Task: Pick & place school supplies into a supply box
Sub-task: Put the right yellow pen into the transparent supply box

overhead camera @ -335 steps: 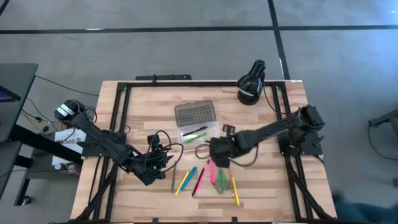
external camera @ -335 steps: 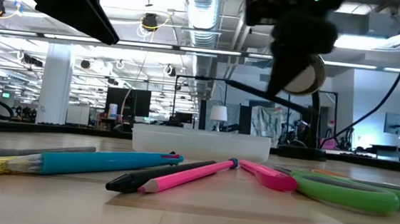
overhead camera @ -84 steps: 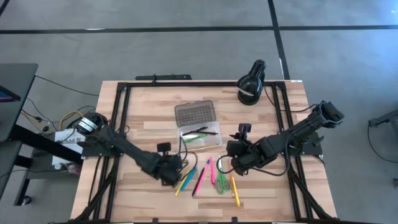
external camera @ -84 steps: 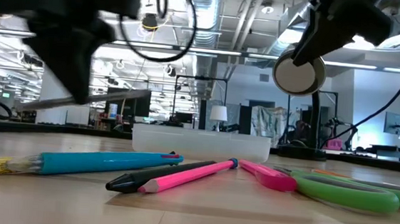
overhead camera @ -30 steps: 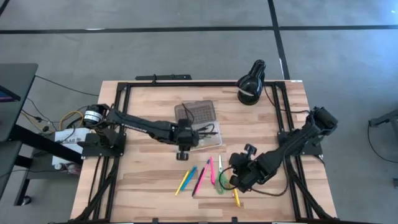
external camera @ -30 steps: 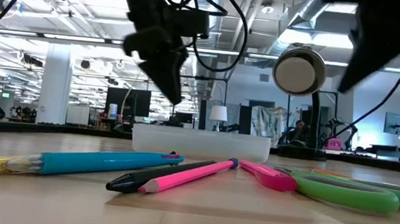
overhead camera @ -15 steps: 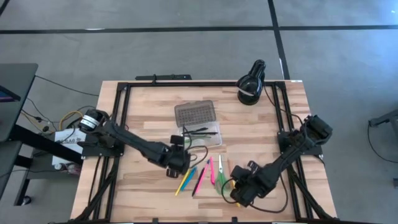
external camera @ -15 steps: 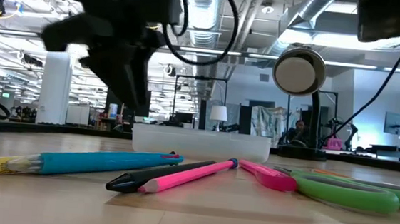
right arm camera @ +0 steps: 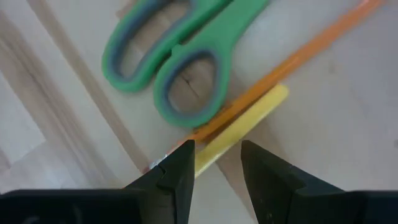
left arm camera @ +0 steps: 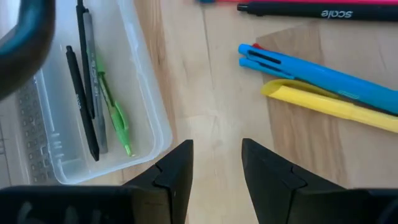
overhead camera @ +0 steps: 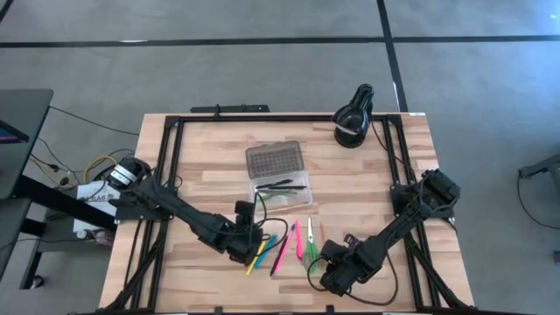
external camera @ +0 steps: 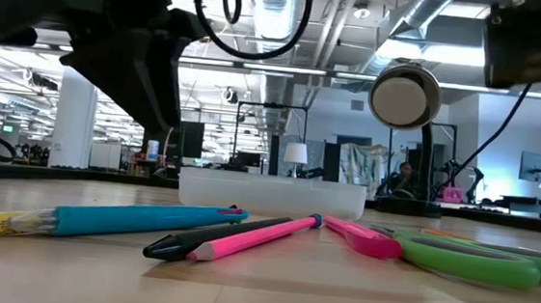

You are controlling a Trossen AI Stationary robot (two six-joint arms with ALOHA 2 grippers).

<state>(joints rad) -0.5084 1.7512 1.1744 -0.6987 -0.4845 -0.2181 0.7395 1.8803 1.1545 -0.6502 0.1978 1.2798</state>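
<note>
Right claw (right arm camera: 214, 163) has descended over yellow pencil (right arm camera: 242, 129).

The yellow pen (left arm camera: 339, 106) and blue pen (left arm camera: 311, 65) run off the left wrist view's edge (tips unseen).
</note>
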